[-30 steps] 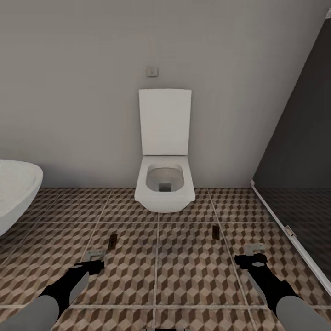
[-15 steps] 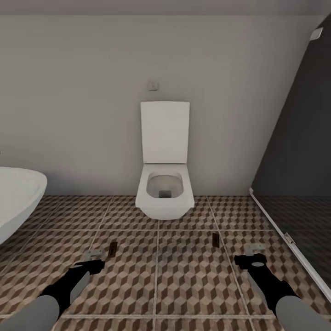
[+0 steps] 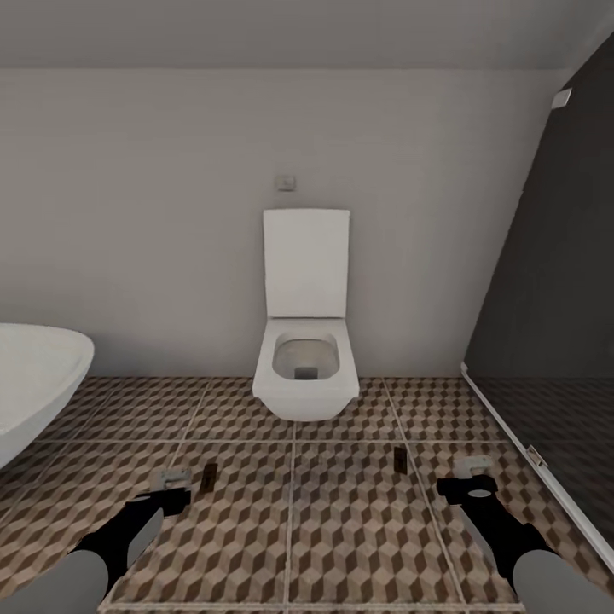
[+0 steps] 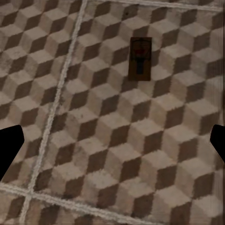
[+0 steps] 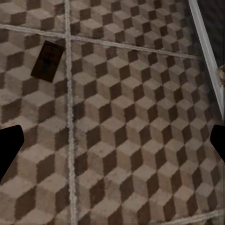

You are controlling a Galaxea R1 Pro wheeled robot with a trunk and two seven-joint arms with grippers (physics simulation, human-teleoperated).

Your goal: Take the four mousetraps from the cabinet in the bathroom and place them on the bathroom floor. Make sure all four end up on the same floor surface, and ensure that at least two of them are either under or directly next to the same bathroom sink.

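The view has been tilted upward — nothing on the floor has shifted. Two small dark-brown flat mousetraps (image 3: pixel 208 477) (image 3: pixel 399 458) are left lying on the cube-patterned tiled floor (image 3: pixel 341 529), before the white toilet (image 3: pixel 305 375); the left gripper (image 3: pixel 170 483) and right gripper (image 3: pixel 472 472) are spread wide, empty — two traps seemingly remain.

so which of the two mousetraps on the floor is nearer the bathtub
The mousetrap just ahead of the left hand: it lies on the bathtub side of the toilet. The other mousetrap lies nearer the dark glass screen.
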